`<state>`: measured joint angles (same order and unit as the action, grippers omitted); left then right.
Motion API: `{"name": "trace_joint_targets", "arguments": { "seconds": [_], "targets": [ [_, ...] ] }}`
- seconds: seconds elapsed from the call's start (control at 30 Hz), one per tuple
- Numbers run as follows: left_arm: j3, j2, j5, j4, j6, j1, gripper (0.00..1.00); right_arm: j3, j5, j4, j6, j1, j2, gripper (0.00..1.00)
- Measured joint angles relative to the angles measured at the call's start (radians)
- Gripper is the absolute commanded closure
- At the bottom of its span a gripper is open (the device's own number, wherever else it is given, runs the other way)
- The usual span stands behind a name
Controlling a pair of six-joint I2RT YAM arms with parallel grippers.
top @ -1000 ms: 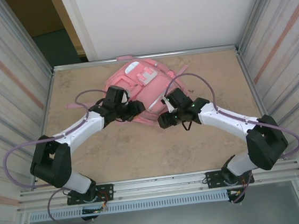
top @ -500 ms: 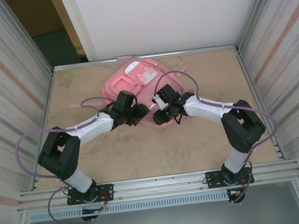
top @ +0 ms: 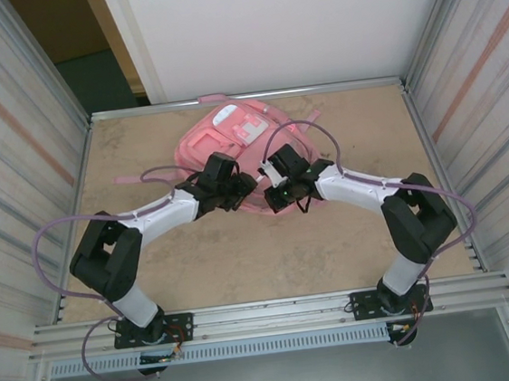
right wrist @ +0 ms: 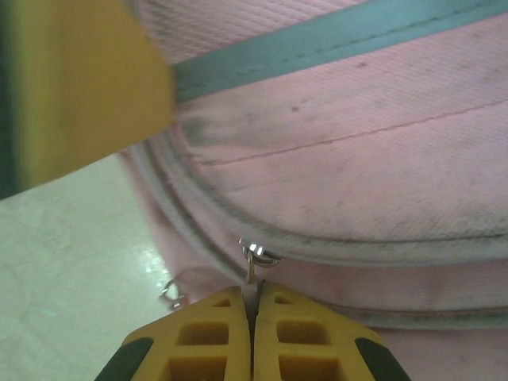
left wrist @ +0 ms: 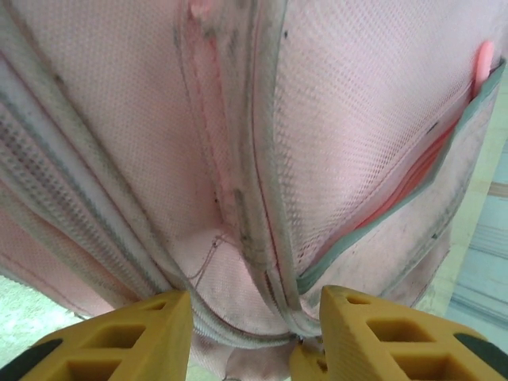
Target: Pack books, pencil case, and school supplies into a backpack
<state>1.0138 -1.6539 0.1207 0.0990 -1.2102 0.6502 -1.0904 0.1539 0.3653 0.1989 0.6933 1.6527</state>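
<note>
Looks like a lab test cell: striped curtains, aluminium rail (top: 267, 312), bare tabletop (top: 243, 255).

Pink backpack (top: 232, 147), yellow fingers (right wrist: 290, 329)

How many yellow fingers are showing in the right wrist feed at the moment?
3. Two belong to the right gripper, pressed together at the bottom on the backpack's metal zipper pull. A third yellow finger sits blurred at top left; others may be hidden.
</note>
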Motion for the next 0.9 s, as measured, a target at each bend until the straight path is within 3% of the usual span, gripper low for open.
{"name": "trace_joint_targets", "arguments": {
  "seconds": [0.2,0.33,0.4,0.6,0.9],
  "targets": [
    [0.010,0.000,-0.053,0.010,-0.029,0.018,0.59,0.009,-0.004,-0.029,0.043,0.062,-0.050,1.00],
    [0.011,-0.011,-0.071,0.024,-0.046,0.020,0.93,0.028,-0.013,-0.040,0.074,0.069,-0.053,1.00],
    [0.011,-0.012,-0.069,0.023,-0.047,0.019,1.00,0.043,-0.031,-0.046,0.082,0.074,-0.058,1.00],
    [0.005,0.021,-0.007,0.028,0.003,0.003,1.00,0.106,-0.063,-0.055,0.081,0.037,-0.133,1.00],
    [0.007,0.036,0.237,0.105,0.271,-0.095,0.97,0.215,-0.029,-0.025,0.078,-0.165,-0.239,1.00]
  ]
}}
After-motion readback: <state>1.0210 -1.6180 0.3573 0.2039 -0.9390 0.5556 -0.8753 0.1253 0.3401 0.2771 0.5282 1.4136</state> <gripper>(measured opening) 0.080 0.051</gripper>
